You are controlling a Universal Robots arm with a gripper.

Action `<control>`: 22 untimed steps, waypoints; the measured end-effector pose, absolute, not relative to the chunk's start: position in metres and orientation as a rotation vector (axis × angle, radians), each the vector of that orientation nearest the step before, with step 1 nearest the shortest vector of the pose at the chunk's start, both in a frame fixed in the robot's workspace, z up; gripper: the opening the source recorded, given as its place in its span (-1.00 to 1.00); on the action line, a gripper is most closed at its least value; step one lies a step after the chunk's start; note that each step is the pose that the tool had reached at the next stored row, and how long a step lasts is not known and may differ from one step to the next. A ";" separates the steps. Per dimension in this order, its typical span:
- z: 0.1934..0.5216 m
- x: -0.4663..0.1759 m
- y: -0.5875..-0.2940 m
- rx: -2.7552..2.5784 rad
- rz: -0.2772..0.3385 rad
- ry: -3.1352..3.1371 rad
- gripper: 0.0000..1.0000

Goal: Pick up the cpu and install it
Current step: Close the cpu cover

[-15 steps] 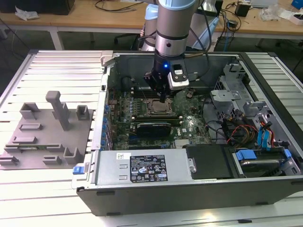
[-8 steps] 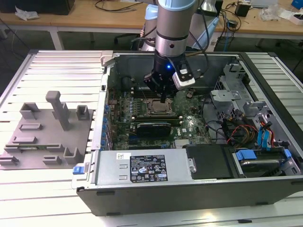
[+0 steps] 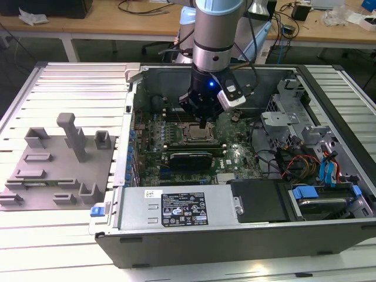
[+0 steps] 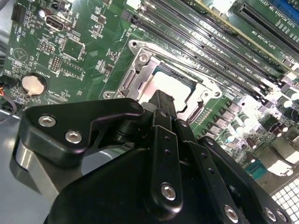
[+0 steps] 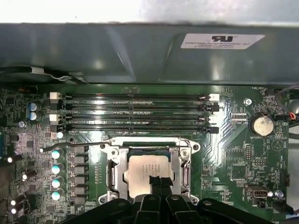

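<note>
Cpu (image 5: 142,169) lies flat in its socket on the motherboard, not carried, with its pale metal top showing through the socket frame (image 5: 115,173).

Nearest the camera in the first wrist view, the gripper (image 5: 159,181) has its fingers drawn narrow, tips together and holding nothing. It stands over the edge of the chip closest to the arm. I cannot tell whether the tips touch the top or hang just above it.

Judged from this, the step in hand is seating the chip. Doing it well calls for a light, straight-down touch with no sideways drag, since the contacts beneath would probably bend. All four sides of the chip look parallel to the frame, and that evenness is the thing to protect. A raised corner would mean lifting off, not pressing harder.

Just beside the frame, a thin wire lever (image 5: 74,144) reaches out across the board, and the arm's bulk should stay off it. Farther out run the memory slots (image 5: 135,112), and beyond them stands the grey case wall (image 5: 140,51).

In the exterior view the arm drops vertically into the middle of the open case, well apart from the walls.
</note>
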State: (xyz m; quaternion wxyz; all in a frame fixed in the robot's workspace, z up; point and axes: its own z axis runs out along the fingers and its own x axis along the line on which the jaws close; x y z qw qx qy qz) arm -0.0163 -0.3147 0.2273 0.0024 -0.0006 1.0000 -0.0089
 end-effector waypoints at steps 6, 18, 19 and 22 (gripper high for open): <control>0.219 -0.030 -0.315 -0.004 -0.028 3.129 -0.79; 0.212 -0.055 -0.315 -0.013 -0.028 3.124 -0.79; 0.211 -0.056 -0.315 -0.013 -0.028 3.124 -0.79; 0.210 -0.056 -0.315 -0.014 -0.029 3.124 -0.79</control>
